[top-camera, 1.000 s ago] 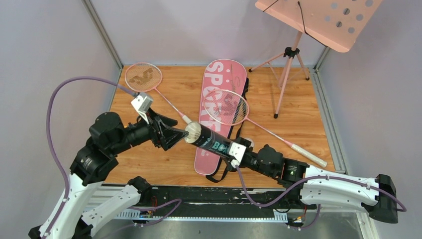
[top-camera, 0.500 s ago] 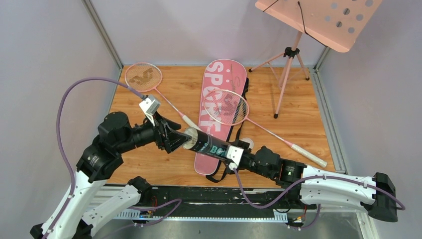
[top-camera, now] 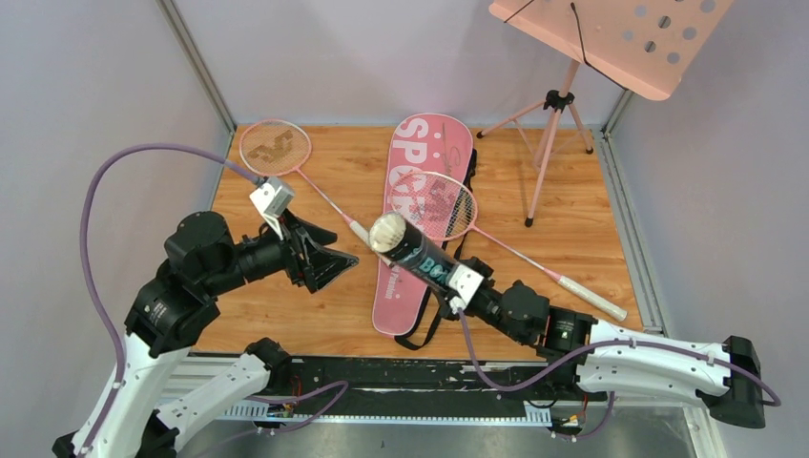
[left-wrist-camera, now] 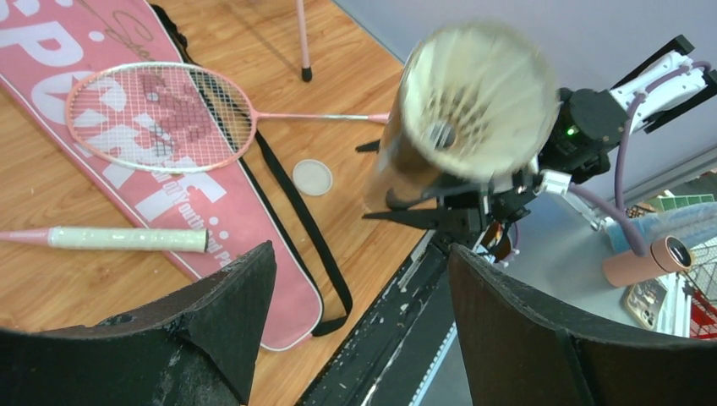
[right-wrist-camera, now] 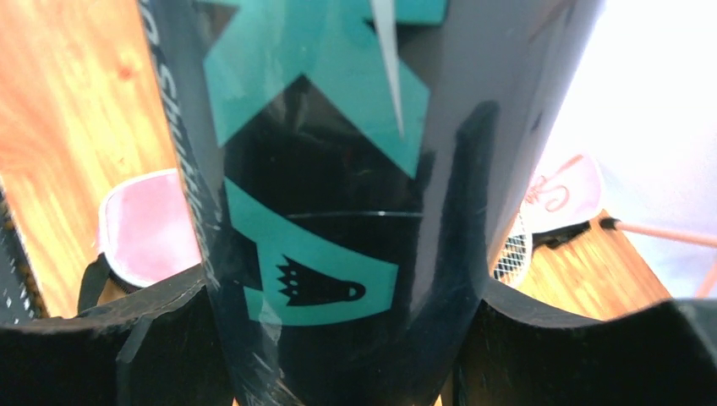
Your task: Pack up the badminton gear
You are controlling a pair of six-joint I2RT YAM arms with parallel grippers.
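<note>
My right gripper (top-camera: 450, 283) is shut on the lower part of the long black tube (top-camera: 417, 256) and holds it tilted up over the pink "SPORT" bag (top-camera: 425, 157). The tube fills the right wrist view (right-wrist-camera: 338, 169). Its open end (left-wrist-camera: 473, 97) shows white shuttlecock feathers inside. My left gripper (top-camera: 336, 262) is open and empty, a little left of the tube's mouth, and it also shows in its wrist view (left-wrist-camera: 363, 288). One pink racket (top-camera: 275, 148) lies at the back left, its white handle (left-wrist-camera: 127, 238) on the bag. The other racket (top-camera: 434, 205) lies across the bag.
A pink music stand (top-camera: 611, 38) stands at the back right, its legs (top-camera: 546, 143) on the wooden floor. A small round white lid (left-wrist-camera: 313, 178) lies beside the bag's black strap (left-wrist-camera: 296, 228). The black front rail (top-camera: 401, 377) runs along the near edge.
My right gripper has swung the tube's open end up and to the right. My left gripper has pulled back to the left, away from the tube's mouth, open and empty.
</note>
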